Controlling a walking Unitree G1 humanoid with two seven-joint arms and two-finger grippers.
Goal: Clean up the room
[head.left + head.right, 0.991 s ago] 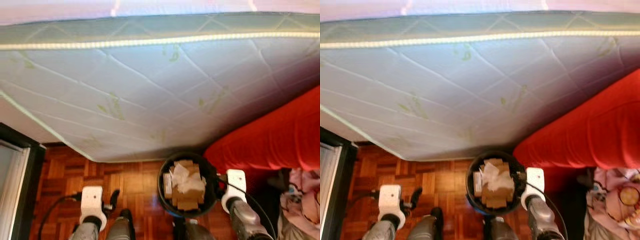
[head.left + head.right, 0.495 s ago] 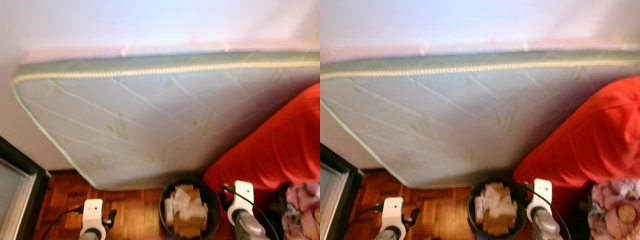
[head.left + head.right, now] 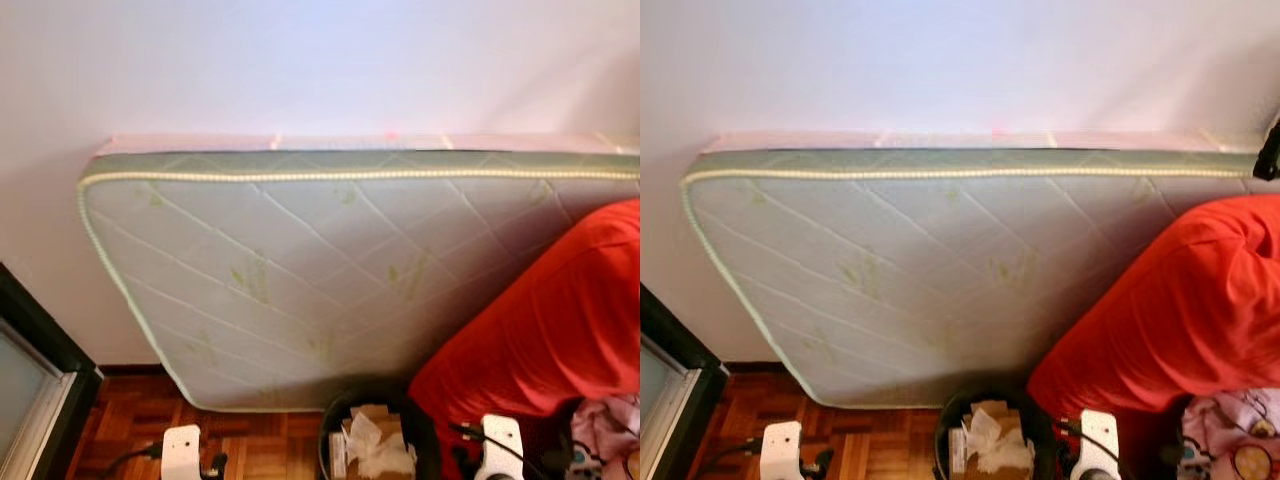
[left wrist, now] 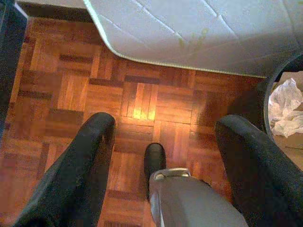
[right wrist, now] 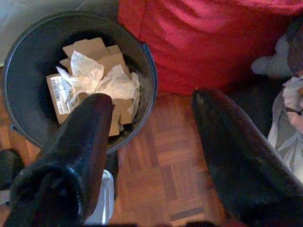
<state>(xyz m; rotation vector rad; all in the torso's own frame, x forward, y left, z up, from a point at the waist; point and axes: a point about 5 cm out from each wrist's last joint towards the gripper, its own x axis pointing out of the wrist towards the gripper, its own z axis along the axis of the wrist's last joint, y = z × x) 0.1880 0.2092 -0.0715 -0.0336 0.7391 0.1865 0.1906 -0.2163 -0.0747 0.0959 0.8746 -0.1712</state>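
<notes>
Right pincer point(image 5: 156, 146) (spread) over floor beside bin point(image 5: 28, 52).

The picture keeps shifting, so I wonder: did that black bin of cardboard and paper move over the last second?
No. The black bin stands by the same corner of the mattress and the red cover as before; everything slid down together, so the camera tilted up.

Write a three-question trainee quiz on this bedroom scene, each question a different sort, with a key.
1. True or false: the mattress lies flat on the floor.
2. What is in the black bin? A) water B) cardboard and crumpled paper C) shoes
3. Fill in: the right gripper is ____, holding nothing.

Key:
1. False: it leans on edge against the wall.
2. B: cardboard and crumpled paper.
3. Open: it hangs over the parquet floor between the bin and the red cover.
</notes>
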